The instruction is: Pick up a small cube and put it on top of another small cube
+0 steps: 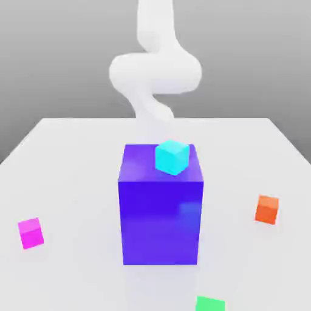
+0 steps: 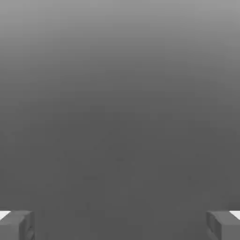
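Jaws wide apart: in the hand view you see one grey fingertip (image 2: 16, 225) at each lower corner, and the gripper (image 2: 120, 225) has nothing between them but flat grey ground.

Landmark for you is the big blue block (image 1: 160, 209), standing upright mid-bench in the exterior view. Cyan cube (image 1: 171, 157) sits on the block's top face, toward its front edge and a bit to the exterior view's right of centre, turned slightly so a corner faces the camera. It touches the block and nothing grips it.

Other small cubes lie on the white bench (image 1: 73, 182), all well apart from the block:
- magenta cube (image 1: 31, 233), off to the exterior view's left of the block, near its base level
- orange cube (image 1: 267, 209), off to the exterior view's right of the block
- green cube (image 1: 210, 304), in front of the block, slightly to the exterior view's right, cut by the frame edge

White arm (image 1: 155, 70) rises behind the block, curled in a loop, and its lower part drops out of sight behind the block's top. You cannot tell how near it is to the cyan cube.
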